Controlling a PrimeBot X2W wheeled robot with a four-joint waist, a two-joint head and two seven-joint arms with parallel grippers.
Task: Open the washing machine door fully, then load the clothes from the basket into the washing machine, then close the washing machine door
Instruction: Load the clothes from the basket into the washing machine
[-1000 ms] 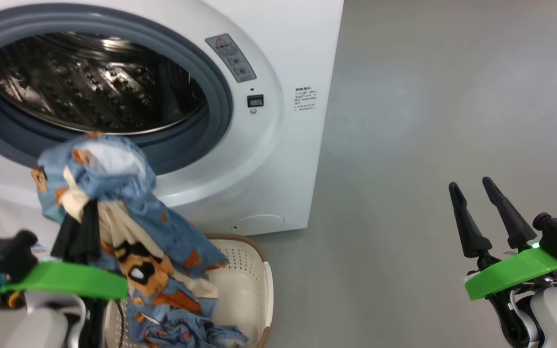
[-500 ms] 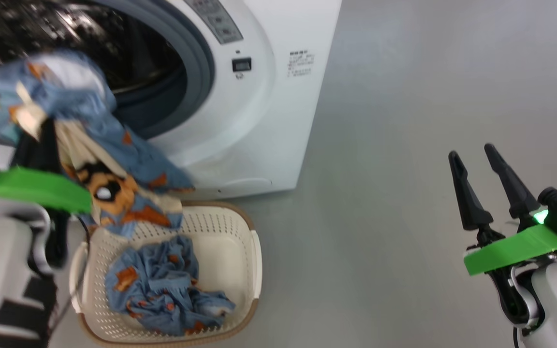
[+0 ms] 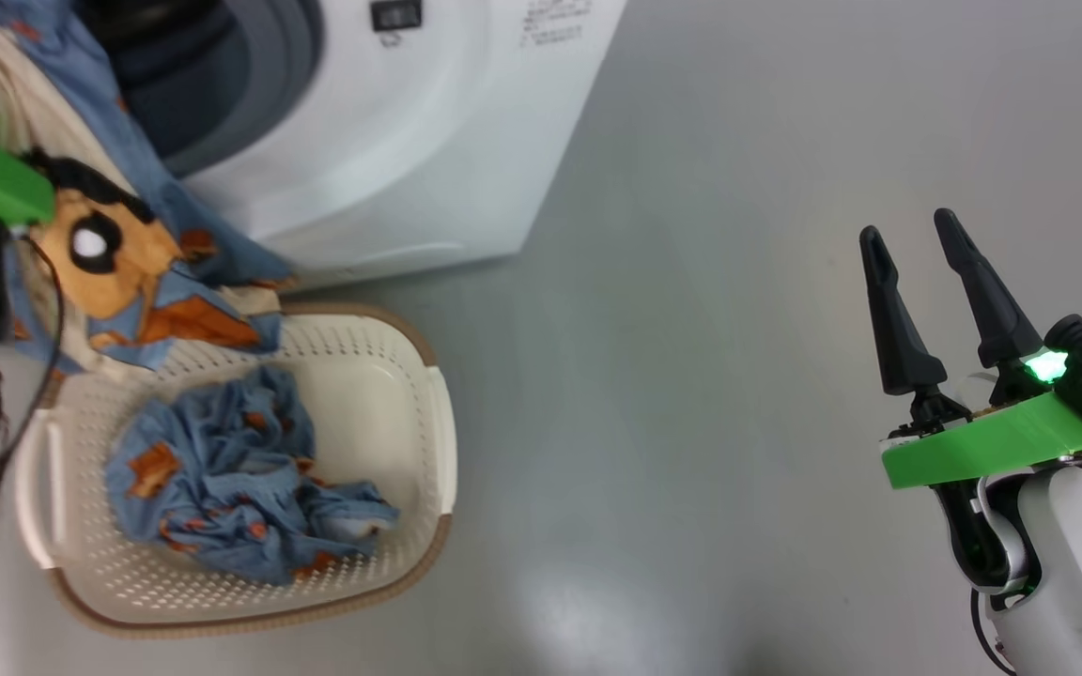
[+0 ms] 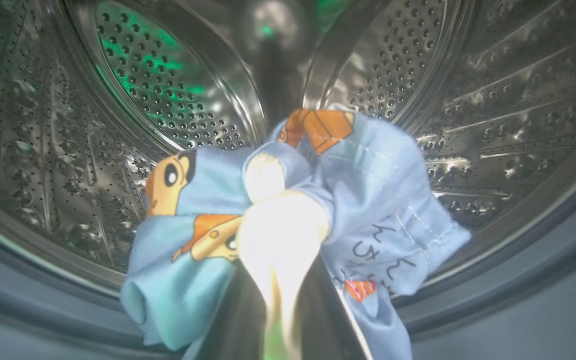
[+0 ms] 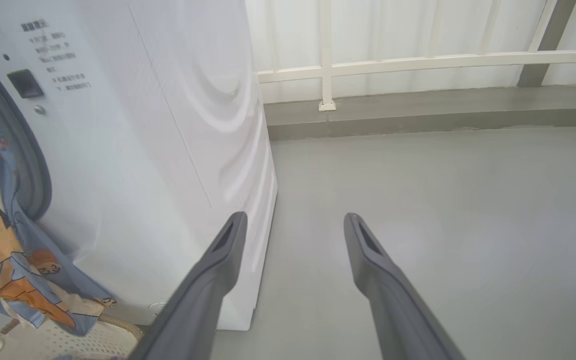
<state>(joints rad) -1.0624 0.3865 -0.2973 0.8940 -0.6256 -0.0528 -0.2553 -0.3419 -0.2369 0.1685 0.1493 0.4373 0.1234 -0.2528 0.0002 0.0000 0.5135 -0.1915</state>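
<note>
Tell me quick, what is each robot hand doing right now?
Left gripper: closed, holding a bear-print garment.
Right gripper: open, holding nothing.

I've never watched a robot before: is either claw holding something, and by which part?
The left gripper is shut on a bear-print garment, pinching a bunched fold; the rest hangs toward the basket. The open right gripper holds nothing.
</note>
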